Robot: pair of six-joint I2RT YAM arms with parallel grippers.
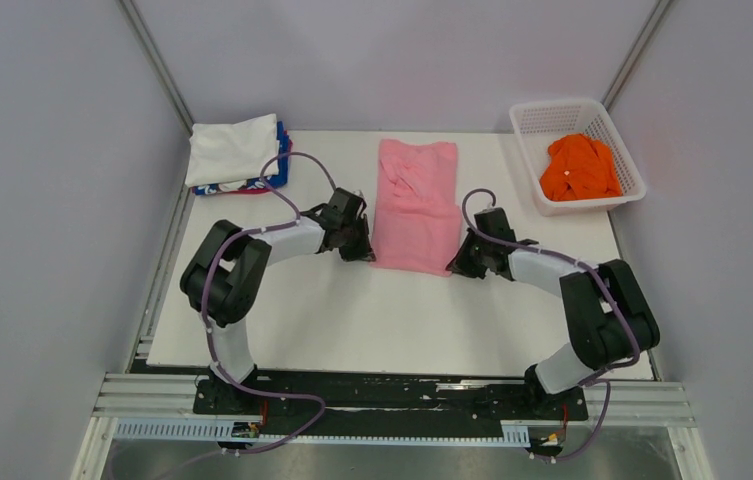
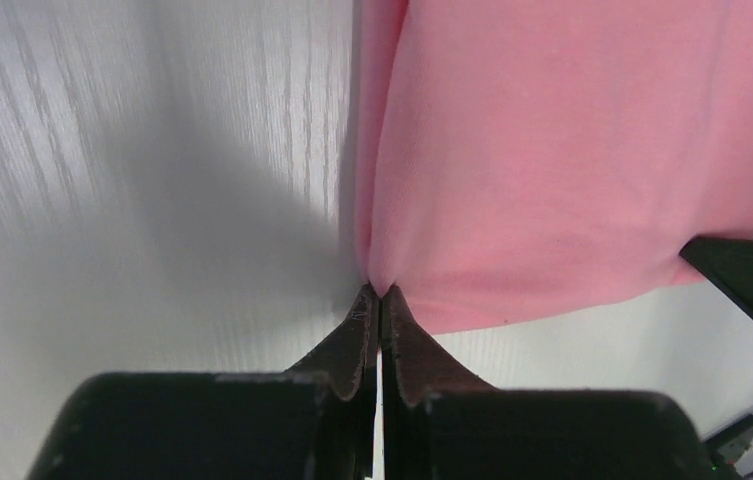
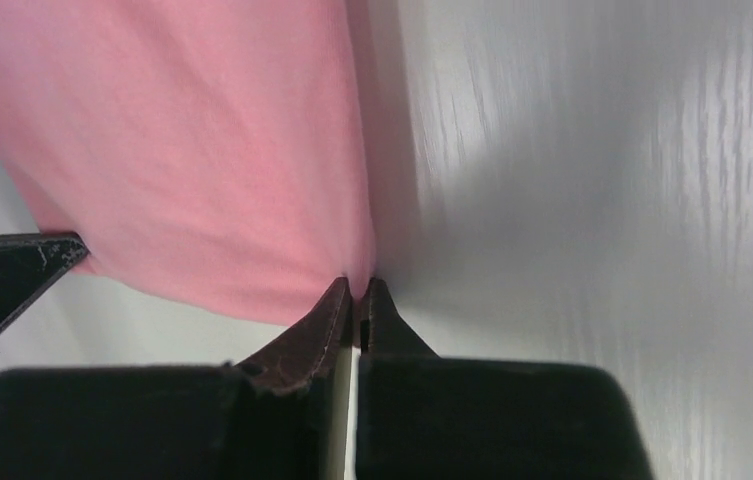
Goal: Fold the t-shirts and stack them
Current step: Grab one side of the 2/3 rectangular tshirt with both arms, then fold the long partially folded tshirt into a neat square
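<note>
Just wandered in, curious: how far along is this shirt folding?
Done: a folded white shirt sits on a blue and red one, far left. In hand: the left gripper and right gripper pinch the near corners of the narrowed pink shirt. Left: finish and stack it, then the orange shirt in the basket.

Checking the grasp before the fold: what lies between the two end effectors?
The pink t-shirt, its near hem spanning that stretch; the left end effector and right end effector are each shut on a corner. The top view shows it.
</note>
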